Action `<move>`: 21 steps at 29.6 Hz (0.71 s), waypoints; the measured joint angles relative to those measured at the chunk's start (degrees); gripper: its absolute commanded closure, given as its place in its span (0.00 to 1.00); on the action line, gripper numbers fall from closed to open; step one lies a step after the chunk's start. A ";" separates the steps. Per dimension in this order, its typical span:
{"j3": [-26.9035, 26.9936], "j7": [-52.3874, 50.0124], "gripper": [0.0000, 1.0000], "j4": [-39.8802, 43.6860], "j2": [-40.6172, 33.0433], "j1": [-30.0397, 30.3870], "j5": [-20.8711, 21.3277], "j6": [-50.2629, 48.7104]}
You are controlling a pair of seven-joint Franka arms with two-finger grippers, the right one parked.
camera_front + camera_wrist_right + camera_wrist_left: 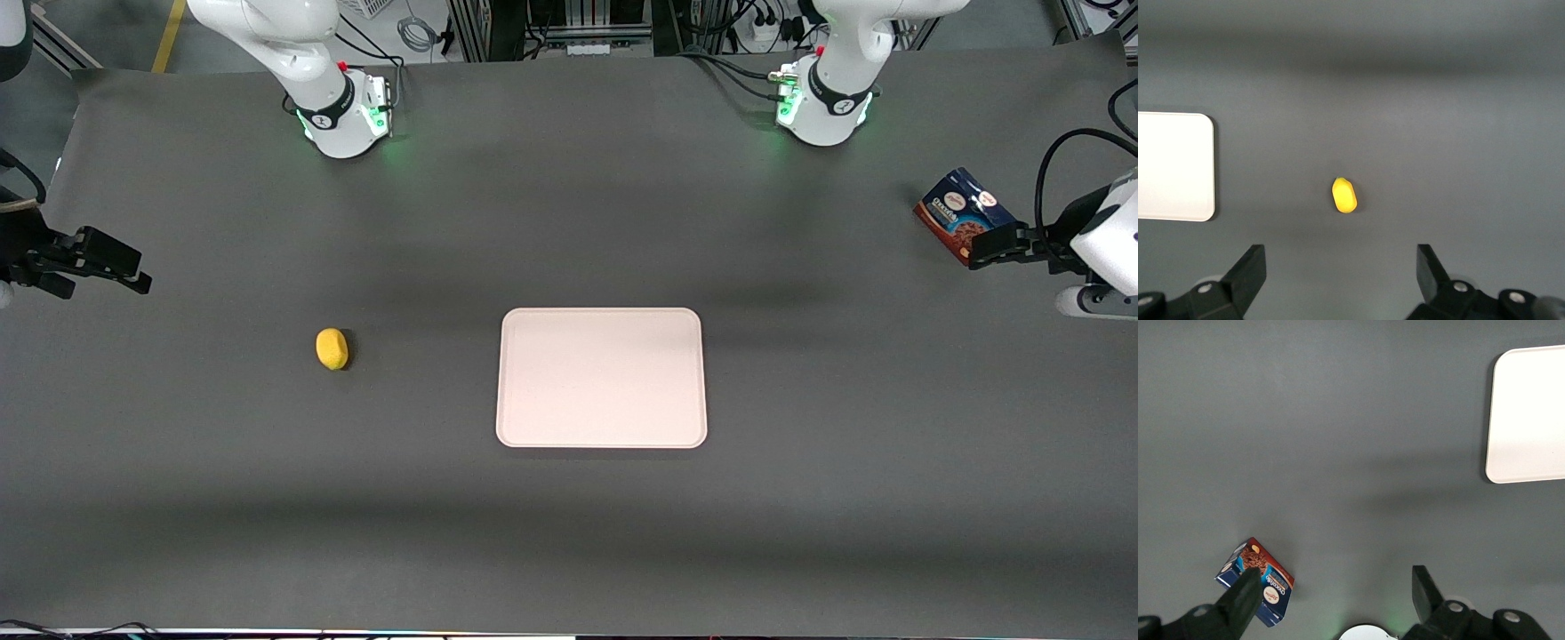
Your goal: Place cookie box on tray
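The cookie box, dark blue with brown cookies pictured and a red-brown edge, rests on the table toward the working arm's end. My left gripper hovers just nearer the front camera than the box and partly overlaps it there. In the left wrist view the gripper is open with part of the cookie box and a bit of a white arm base showing between its fingers. One finger overlaps the cookie box, which sits partly in the gap. The pale-pink tray lies flat mid-table with nothing on it, well away from the box; its edge shows in the wrist view.
A small yellow lemon-like object sits on the dark mat beside the tray, toward the parked arm's end. The working arm's white base stands farther from the front camera than the box. The mat's edge runs well away from the box.
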 measured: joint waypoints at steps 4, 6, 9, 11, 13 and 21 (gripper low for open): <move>0.06 0.00 0.00 0.06 0.00 0.02 0.00 0.00; 0.06 0.00 0.00 0.10 0.00 0.02 0.00 0.00; 0.06 0.00 0.00 0.15 0.00 0.02 0.00 0.00; 0.06 0.00 0.00 0.21 0.00 0.02 0.00 -0.05; 0.06 0.00 0.00 0.30 0.00 0.02 -0.01 -0.48; -0.03 0.58 0.00 0.60 -0.97 0.01 0.18 -2.88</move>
